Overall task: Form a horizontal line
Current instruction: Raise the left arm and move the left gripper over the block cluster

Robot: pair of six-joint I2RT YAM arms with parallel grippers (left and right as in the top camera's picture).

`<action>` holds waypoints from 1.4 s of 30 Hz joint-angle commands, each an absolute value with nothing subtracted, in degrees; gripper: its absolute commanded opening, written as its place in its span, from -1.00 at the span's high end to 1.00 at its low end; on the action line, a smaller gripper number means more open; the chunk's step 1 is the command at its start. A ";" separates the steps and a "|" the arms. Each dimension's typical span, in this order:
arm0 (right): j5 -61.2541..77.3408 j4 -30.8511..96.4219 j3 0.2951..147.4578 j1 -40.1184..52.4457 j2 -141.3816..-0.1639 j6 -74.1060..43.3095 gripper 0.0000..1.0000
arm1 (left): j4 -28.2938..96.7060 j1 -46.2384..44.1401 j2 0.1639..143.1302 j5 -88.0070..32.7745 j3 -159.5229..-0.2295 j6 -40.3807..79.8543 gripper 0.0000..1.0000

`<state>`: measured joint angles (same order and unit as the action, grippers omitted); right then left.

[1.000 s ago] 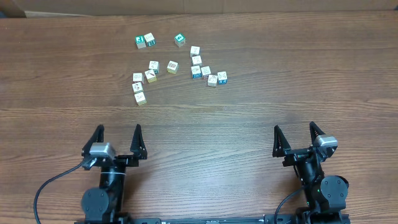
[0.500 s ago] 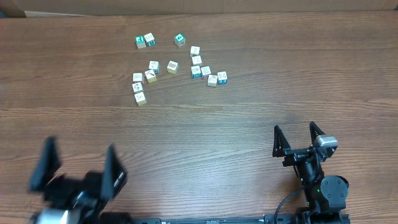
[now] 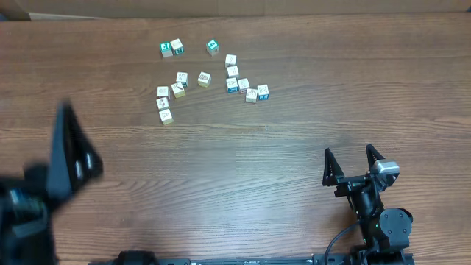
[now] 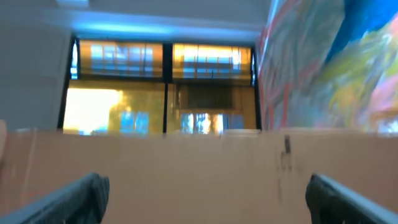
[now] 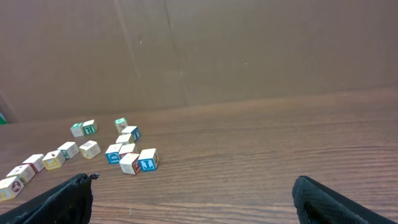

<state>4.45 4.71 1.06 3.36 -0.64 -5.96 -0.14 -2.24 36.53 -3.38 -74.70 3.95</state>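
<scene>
About fifteen cubes [image 3: 204, 79] are counted on the far half of the table [image 3: 294, 147], left of centre, in a loose scatter. No line is formed yet. The nearest thing to a start is a pair [image 3: 257, 93] at the right end of the scatter, which appear to touch side to side.

The left pincer [image 3: 73, 151] is recorded only as a blur at the left edge of the overhead view. Its own camera shows the fingers spread wide with nothing between them, aimed above the table at a cardboard wall [image 4: 186, 162] and windows. The right pincer [image 3: 348, 152] is parked at the near right, also wide and empty, well apart from the cubes.

The step in hand is judged to be the left arm's reach toward the scatter. It is recommended that:
- the pincer be tipped down until the cubes are in its own view;
- an outlying cube be taken first, such as the nearest one [image 3: 166, 116], which is free on its near side;
- the jaws be set astride two free faces, from above, so that neighbours are not knocked.

The cubes are small, of pale wood with tiny printed letters. A few show green or blue faces.
</scene>
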 commanded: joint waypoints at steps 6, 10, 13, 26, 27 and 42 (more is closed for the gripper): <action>4.12 4.45 0.47 3.09 -0.16 -5.72 -1.00 | 28.71 -2.26 65.43 -2.55 -114.72 2.52 -1.00; 4.12 4.45 0.47 3.09 -0.16 -5.72 -1.00 | 42.89 -2.26 77.62 -2.48 -130.93 2.52 -1.00; 4.12 4.45 0.47 3.09 -0.16 -5.72 -1.00 | 51.20 -2.26 85.34 -2.26 -138.50 2.52 -0.99; 4.12 4.45 0.47 3.09 -0.16 -5.72 -1.00 | 69.78 -2.26 103.70 0.56 -140.46 2.55 -0.99; 4.12 4.45 0.47 3.09 -0.16 -5.72 -1.00 | 70.89 -2.26 104.42 0.43 -140.46 2.59 -0.99; 4.12 4.45 0.47 3.09 -0.16 -5.69 -1.00 | 90.08 -2.15 109.40 0.62 -140.20 7.64 0.92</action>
